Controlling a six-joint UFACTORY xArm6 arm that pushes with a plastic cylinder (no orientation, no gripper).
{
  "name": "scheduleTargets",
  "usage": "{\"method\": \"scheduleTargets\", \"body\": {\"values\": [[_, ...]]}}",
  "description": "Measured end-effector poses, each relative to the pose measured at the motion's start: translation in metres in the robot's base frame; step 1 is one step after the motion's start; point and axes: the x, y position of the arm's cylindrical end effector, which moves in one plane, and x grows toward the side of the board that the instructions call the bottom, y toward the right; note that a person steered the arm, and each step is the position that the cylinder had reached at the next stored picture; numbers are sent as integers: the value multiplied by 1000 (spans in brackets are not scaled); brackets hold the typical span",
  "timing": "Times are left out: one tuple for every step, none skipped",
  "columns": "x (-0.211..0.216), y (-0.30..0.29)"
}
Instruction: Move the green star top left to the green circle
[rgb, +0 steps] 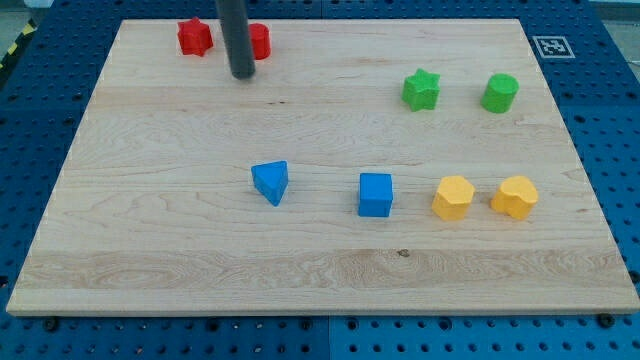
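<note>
Wood grain fills the bottom of the view, bare board (200, 270) with nothing on it. Next up comes a row of four: a blue triangle (270, 182) left of centre, a blue cube (376, 194), then two yellow blocks side by side, the left yellow block (452, 197), whose shape looks many-sided, and the right yellow block (514, 196), a heart.

Farther back on the view's right sits the green star (421, 89), with the green circle (499, 92) near it on its right, a clear gap between them. They stand almost level.

At the far left top are a red star (195, 37) and a red block (258, 41) partly hidden by the rod. My tip (241, 74) is moving low over the board just below those two reds, well apart from the green star. It is a plain rod, carrying and touching nothing.

The star should end above and left of the circle, so I judge it needs a nudge upward, perhaps a little rightward. A good approach is to swing round below the star, clear of the blue cube, and push slowly from its lower-left side without bumping the circle.
</note>
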Motion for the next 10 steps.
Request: {"method": "scheduleTargets", "body": {"values": [[44, 70], [52, 154], [47, 223], [45, 237], [32, 236], [11, 229], [-1, 209], [-7, 180], [-29, 148], [-45, 123]]}}
